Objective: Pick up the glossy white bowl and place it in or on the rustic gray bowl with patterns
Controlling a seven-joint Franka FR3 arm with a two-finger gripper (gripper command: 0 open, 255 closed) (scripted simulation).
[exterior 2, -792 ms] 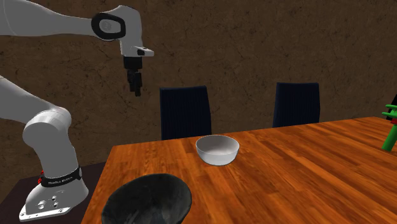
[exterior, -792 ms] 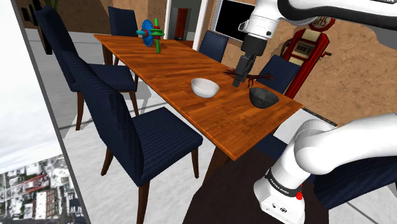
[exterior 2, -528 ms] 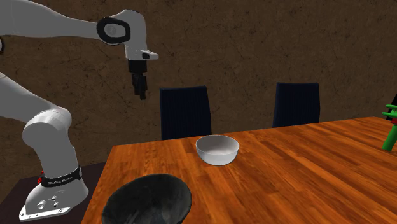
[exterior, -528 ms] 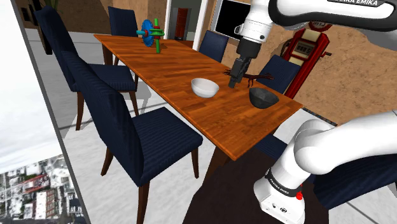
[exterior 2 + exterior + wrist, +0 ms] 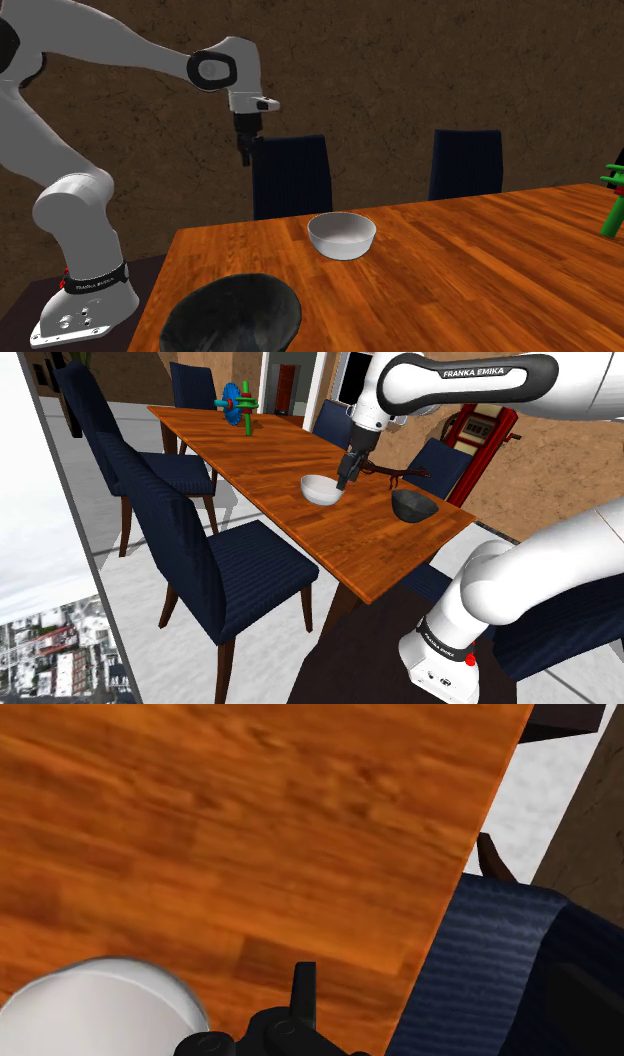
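Note:
The glossy white bowl [image 5: 322, 489] stands upright on the wooden table [image 5: 270, 462]. The dark patterned bowl [image 5: 413, 505] sits to its right in the shoulder view, near the table's end. In the second exterior view the white bowl [image 5: 342, 235] is mid-table and the dark bowl [image 5: 232, 315] is at the near corner. My gripper [image 5: 345, 479] hangs above the table by the white bowl's right rim, fingers together and holding nothing. It is well above table height [image 5: 243, 157]. In the wrist view the gripper [image 5: 303, 984] points at bare wood beside the white bowl [image 5: 95, 1009].
Dark blue chairs [image 5: 215, 567] line the table's long sides, one [image 5: 480, 974] just past the table edge near the gripper. A blue and green toy [image 5: 239, 404] stands at the far end. A dark twig-like object [image 5: 400, 474] lies behind the bowls.
The arm has swung toward the shoulder view's left, carrying the gripper from above the dark bowl's side to beside the white bowl. Both bowls have stayed put.

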